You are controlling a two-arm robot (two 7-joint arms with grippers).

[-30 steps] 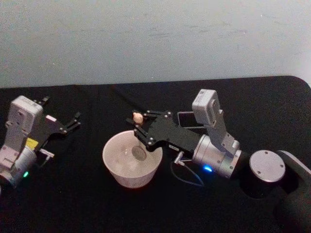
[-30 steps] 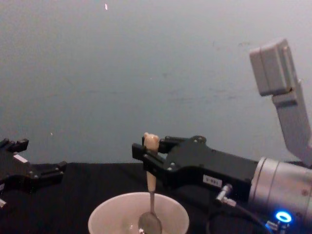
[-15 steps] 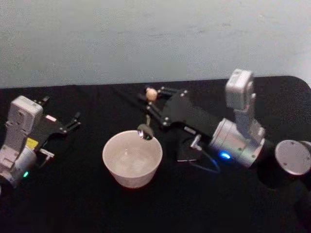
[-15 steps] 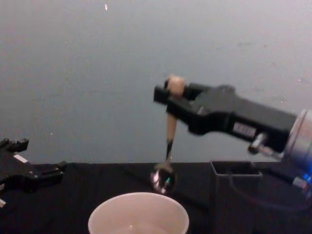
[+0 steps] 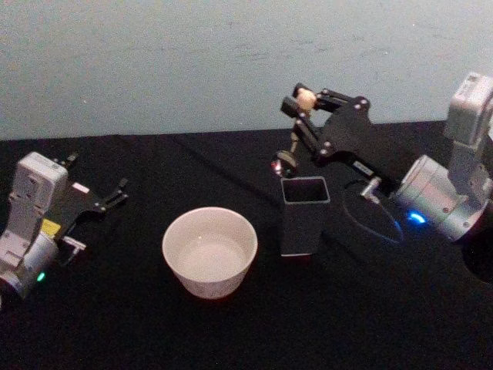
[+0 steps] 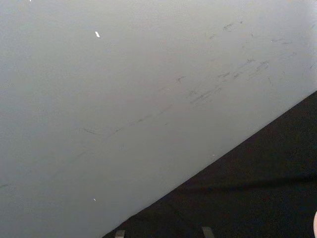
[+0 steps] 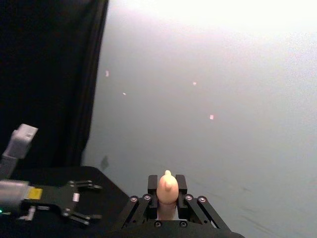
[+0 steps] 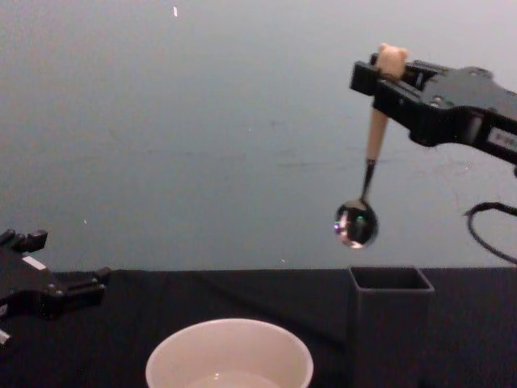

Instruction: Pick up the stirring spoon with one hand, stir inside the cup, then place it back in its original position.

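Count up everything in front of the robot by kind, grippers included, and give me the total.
stirring spoon: 1
cup: 1
dark grey square holder: 1
grippers: 2, the left gripper and the right gripper
Total: 5
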